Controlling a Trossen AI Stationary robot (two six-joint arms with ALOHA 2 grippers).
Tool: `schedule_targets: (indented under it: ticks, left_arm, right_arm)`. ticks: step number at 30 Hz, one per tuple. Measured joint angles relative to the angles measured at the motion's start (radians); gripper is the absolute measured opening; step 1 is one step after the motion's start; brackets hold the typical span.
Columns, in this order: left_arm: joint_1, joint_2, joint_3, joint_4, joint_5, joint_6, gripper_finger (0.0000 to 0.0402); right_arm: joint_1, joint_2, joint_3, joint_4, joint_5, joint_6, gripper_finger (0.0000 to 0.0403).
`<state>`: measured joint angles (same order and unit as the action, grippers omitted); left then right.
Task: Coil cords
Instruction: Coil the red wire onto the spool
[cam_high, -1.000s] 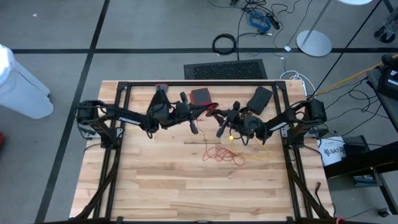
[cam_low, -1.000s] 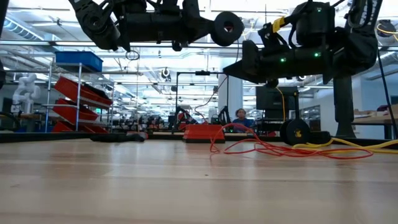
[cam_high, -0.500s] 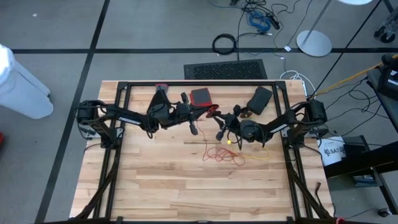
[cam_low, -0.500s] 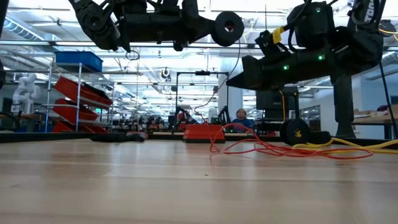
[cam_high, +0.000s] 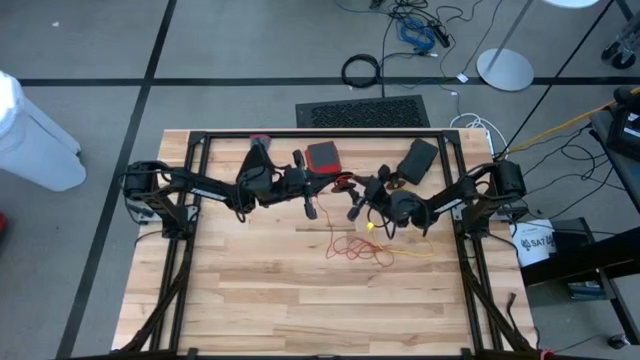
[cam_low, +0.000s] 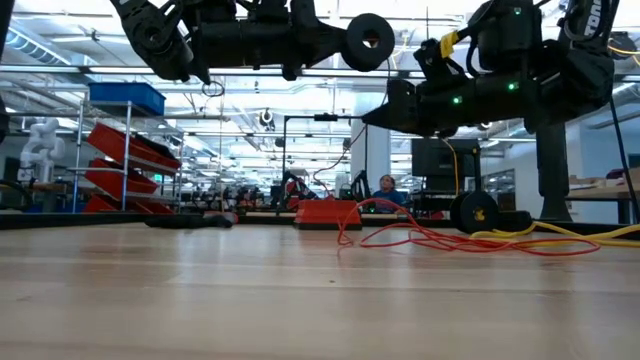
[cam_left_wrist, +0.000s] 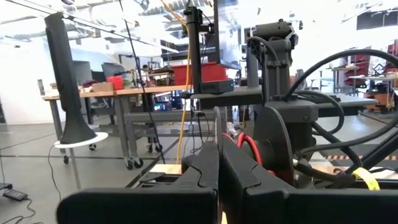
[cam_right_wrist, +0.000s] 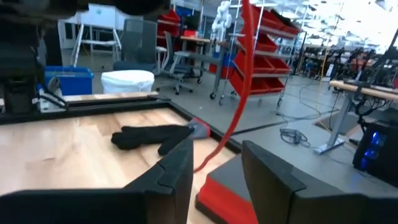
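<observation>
Right gripper (cam_right_wrist: 214, 168): raised over the table's far side, jaws apart, thin red cord (cam_right_wrist: 239, 93) running loose between them, not pinched.
Left gripper (cam_left_wrist: 219, 168): raised, closed on the rim of a black spool.
Cords: red tangle (cam_high: 355, 247) and thin yellow cord (cam_high: 415, 248) lie on the wooden table (cam_high: 300, 300).
Risk: the red strand may slip free, or drag the tangle.

Bright overhead light, blurred foregrounds
</observation>
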<state>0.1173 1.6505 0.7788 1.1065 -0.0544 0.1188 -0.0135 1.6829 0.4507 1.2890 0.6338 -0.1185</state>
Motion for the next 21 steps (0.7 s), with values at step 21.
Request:
schedule_targets:
  ticks: [21]
  left_arm:
    - [-0.002,0.000,0.000,0.012,0.008,0.002,0.0000]
  right_arm:
    - [0.016,0.000,0.000,0.047,0.024,-0.035,0.0015]
